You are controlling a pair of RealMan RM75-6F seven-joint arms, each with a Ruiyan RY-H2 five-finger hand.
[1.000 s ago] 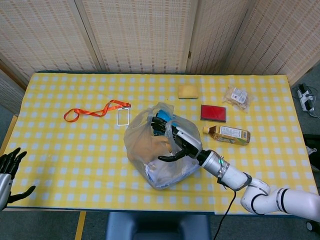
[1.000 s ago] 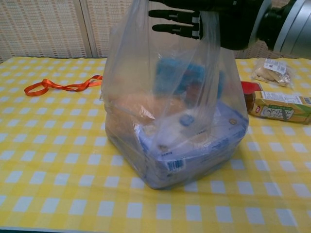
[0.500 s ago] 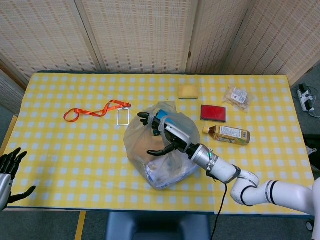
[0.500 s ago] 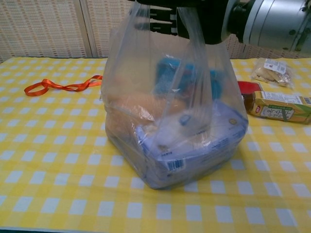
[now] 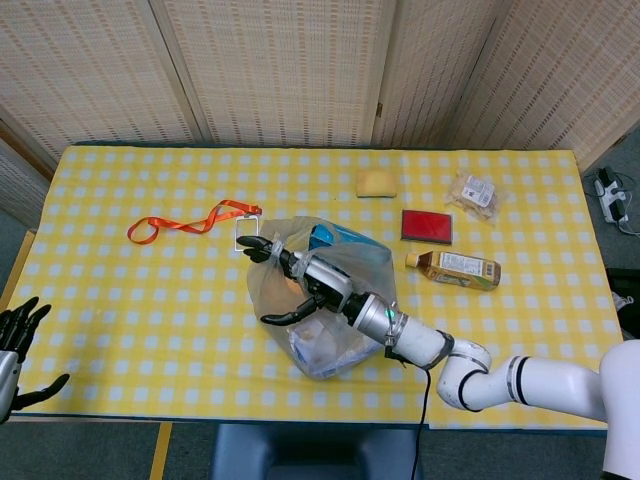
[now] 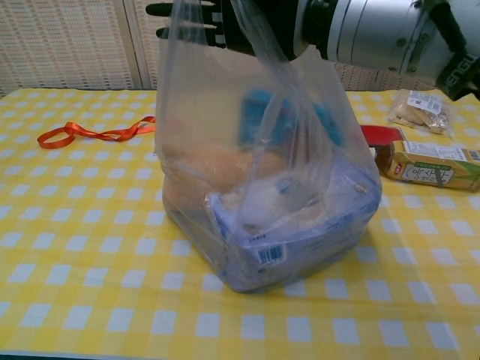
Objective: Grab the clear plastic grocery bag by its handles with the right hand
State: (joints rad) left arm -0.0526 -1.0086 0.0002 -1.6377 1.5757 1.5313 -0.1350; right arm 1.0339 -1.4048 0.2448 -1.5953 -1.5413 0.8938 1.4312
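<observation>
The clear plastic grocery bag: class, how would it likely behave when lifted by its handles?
The bag is thin film, so probably floppy, its handles stretching taut. It looks packed with a box, so likely bottom-heavy and apt to sag or swing.

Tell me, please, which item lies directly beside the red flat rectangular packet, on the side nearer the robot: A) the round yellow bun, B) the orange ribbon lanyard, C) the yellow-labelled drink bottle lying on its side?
C: the head view shows the drink bottle lying just below the red packet.

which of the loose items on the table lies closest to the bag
The white card on the end of the orange lanyard; it sits against the clear plastic bag's upper-left edge.
</observation>
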